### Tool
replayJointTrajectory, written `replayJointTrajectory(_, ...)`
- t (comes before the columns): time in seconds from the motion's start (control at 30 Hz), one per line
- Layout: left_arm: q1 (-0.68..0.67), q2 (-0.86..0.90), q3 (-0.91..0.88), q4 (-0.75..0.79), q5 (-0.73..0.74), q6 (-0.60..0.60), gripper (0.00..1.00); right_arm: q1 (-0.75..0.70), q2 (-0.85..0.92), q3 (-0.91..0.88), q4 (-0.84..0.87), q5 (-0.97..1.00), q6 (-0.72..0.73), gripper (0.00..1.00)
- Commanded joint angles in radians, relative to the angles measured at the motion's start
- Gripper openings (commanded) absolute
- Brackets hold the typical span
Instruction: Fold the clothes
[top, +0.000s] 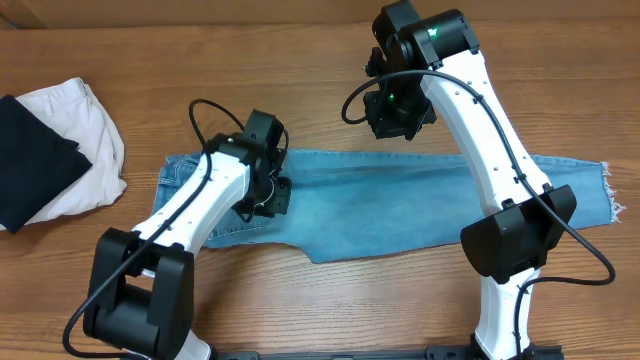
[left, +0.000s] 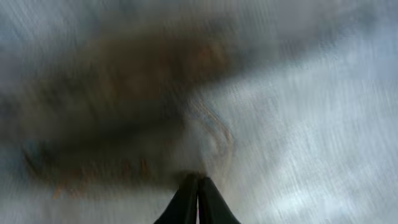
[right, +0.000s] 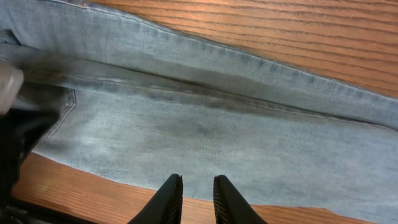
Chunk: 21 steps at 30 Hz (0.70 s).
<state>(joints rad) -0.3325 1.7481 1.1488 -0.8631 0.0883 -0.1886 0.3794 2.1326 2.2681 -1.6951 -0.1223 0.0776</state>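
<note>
While its two dark fingers press tip to tip with no gap showing, the left gripper (left: 198, 198) moves low over pale blue cloth. The left wrist view is badly blurred, so whether any fabric is caught between the fingers cannot be told. From overhead, this gripper moves just above the waist end of a pair of light blue denim jeans (top: 400, 215), near their left end.

The right gripper (right: 198, 194) hangs above the same jeans with its two fingers parted by a narrow gap and holding nothing. Below it, the denim shows a long seam running across, and a line of curved stitching (likely a pocket edge) at the left.

The jeans lie flat and stretched lengthwise across the brown wooden table (top: 300, 80), running left to right. Their frayed ankle hem (top: 608, 192) is at the far right end.

Well apart from the jeans, at the table's left edge, a white folded garment (top: 95, 140) lies with a black folded garment (top: 30, 170) on top of it.
</note>
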Motion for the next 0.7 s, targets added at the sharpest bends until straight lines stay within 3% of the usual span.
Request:
replayJointTrajectory(0.0, 0.019, -0.001, -0.022, 0.125, -0.092, -0.014, 0.08, -0.006, -0.005, -0.005, 0.001, 0.009, -0.007, 0.21)
replayJointTrajectory(0.23, 0.084, 0.085, -0.023, 0.377, -0.071, -0.028, 0.11, -0.006, -0.005, -0.005, 0.001, 0.008, -0.003, 0.21)
replayJointTrajectory(0.43, 0.126, 0.215, -0.021, 0.373, 0.037, -0.063, 0.09, -0.006, -0.005, -0.005, 0.001, 0.009, -0.004, 0.21)
replayJointTrajectory(0.67, 0.158, 0.212, 0.027, 0.339, 0.013, -0.06, 0.06, -0.016, -0.005, -0.005, 0.001, 0.06, 0.006, 0.21)
